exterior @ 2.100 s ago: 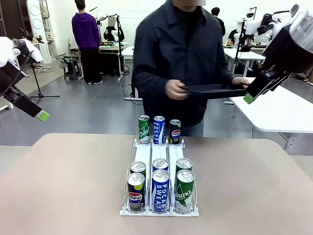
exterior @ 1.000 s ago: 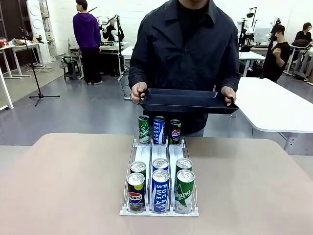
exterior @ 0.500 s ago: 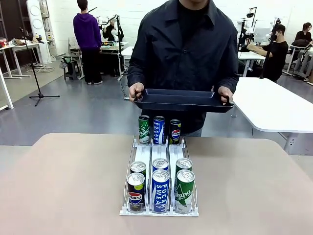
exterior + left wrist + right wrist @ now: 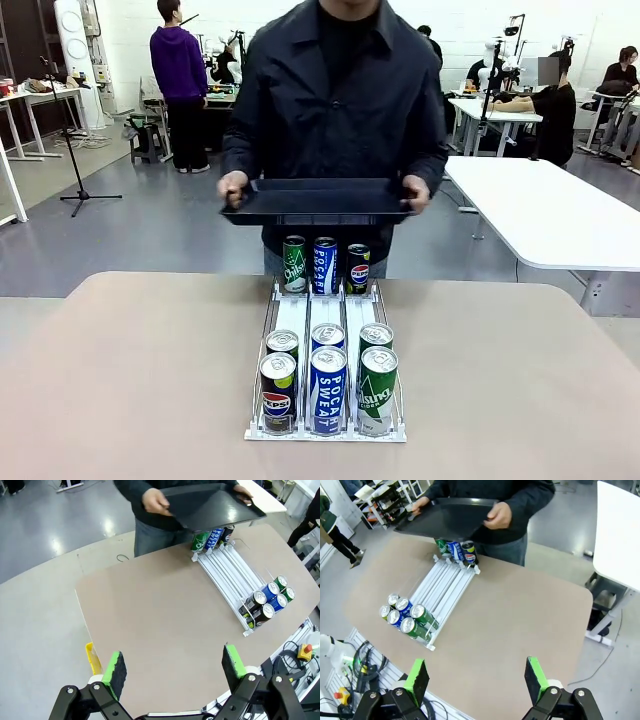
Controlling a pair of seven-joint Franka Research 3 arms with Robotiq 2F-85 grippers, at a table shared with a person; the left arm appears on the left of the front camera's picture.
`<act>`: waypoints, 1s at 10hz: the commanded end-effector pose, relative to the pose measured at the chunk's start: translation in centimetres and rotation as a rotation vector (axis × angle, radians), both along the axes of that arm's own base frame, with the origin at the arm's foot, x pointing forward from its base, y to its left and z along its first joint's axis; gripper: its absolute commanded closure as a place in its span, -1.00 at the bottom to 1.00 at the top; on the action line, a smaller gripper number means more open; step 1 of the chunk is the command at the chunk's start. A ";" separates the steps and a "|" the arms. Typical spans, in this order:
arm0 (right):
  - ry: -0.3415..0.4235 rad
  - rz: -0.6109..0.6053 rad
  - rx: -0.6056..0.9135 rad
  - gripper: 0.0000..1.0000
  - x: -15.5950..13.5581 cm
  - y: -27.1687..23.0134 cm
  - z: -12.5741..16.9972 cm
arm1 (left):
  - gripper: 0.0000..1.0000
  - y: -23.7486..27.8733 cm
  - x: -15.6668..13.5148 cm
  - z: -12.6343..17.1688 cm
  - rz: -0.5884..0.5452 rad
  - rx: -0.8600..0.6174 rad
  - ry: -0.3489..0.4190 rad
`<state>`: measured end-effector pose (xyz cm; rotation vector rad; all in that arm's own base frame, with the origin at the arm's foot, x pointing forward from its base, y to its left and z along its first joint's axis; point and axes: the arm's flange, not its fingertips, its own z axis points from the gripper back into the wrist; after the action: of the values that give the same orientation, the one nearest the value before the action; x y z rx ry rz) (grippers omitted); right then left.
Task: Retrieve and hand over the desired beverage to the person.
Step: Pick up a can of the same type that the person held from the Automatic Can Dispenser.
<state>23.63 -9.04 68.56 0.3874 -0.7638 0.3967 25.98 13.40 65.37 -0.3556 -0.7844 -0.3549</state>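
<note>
1. I see the cans (image 4: 328, 375) standing in a white three-lane rack (image 4: 293, 312) on the worktop (image 4: 130, 370): six at the near end, three at the far end.
2. The person (image 4: 335, 90) stands just behind the far three, holding a dark tray (image 4: 318, 202) level above them.
3. My left hand (image 4: 173, 664) and right hand (image 4: 476, 676) hover high over the worktop, fingers spread apart, empty.

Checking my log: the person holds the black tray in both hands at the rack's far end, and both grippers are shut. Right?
No: the left gripper and right gripper are both open, per the wrist views. The rest stands.
</note>
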 end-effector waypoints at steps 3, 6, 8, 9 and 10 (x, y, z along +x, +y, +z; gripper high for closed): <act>-0.002 0.021 0.005 -1.00 0.2 0.0 0.0 | -1.00 0.2 0.0 -0.1 -0.011 0.005 -0.005; -0.002 0.021 0.005 -1.00 0.2 0.0 0.0 | -1.00 0.2 0.0 -0.1 -0.011 0.005 -0.005; -0.002 0.021 0.005 -1.00 0.2 0.0 0.0 | -1.00 0.2 0.0 -0.1 -0.011 0.005 -0.005; -0.002 0.021 0.005 -1.00 0.2 0.0 0.0 | -1.00 0.2 0.0 -0.1 -0.011 0.005 -0.005; -0.002 0.021 0.005 -1.00 0.2 0.0 0.0 | -1.00 0.2 0.0 -0.1 -0.011 0.005 -0.005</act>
<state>23.63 -9.04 68.56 0.3871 -0.7639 0.3975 25.97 13.42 65.37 -0.3555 -0.7845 -0.3544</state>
